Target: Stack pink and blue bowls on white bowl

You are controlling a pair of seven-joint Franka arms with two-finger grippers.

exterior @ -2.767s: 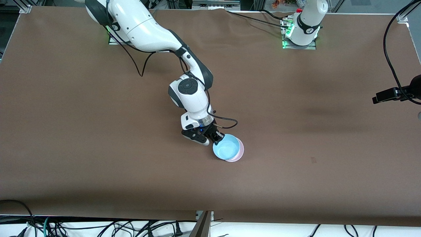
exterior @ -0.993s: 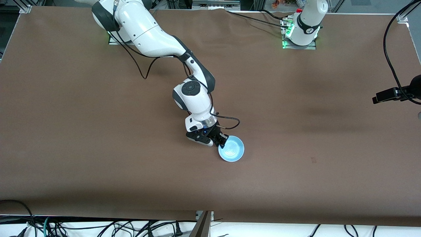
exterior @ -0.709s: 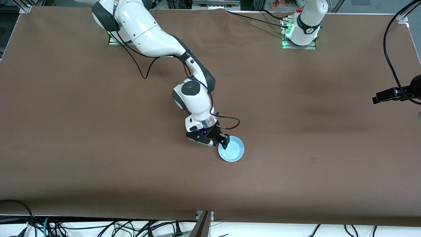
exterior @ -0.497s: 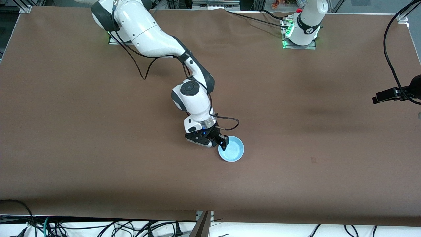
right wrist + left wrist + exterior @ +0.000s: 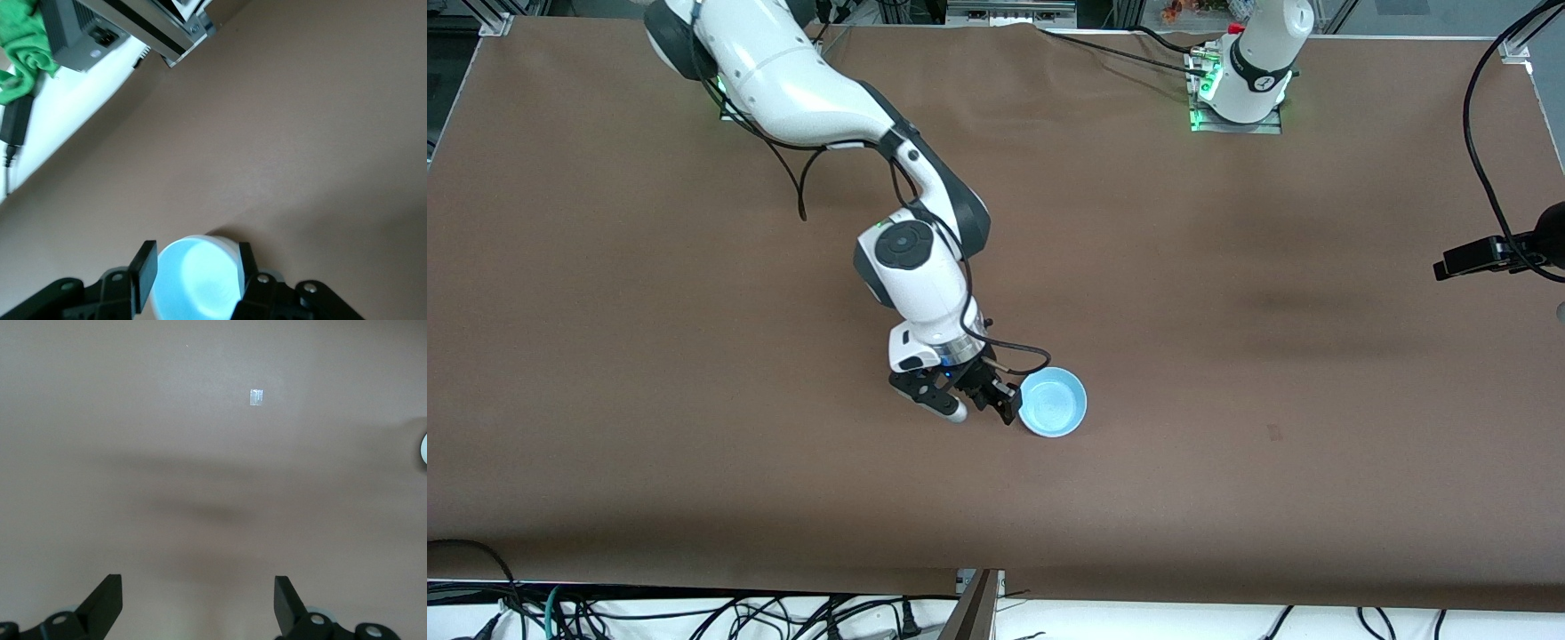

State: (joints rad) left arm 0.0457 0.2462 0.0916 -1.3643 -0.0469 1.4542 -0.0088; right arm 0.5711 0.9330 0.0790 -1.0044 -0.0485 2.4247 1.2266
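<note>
The light blue bowl (image 5: 1053, 402) sits upright in the middle of the table, nested on top of a stack. In the front view the pink bowl and the white bowl are hidden under it. In the right wrist view the blue bowl (image 5: 193, 283) shows inside a pale outer bowl wall (image 5: 231, 252); I cannot tell whether that wall is pink or white. My right gripper (image 5: 999, 404) is open and empty, just beside the blue bowl toward the right arm's end; its own view (image 5: 193, 259) shows it apart from the rim. My left gripper (image 5: 197, 610) is open and empty over bare table.
The brown table cover (image 5: 694, 400) is bare around the stack. A small tape mark (image 5: 257, 397) lies on the cover under the left wrist. My black left gripper (image 5: 1489, 253) juts in at the left arm's end. Cables (image 5: 694, 613) hang off the table's edge nearest the camera.
The right gripper set the blue bowl down onto the pink one, opened off its rim, and drew back toward the right arm's end. The bowl stayed put.
</note>
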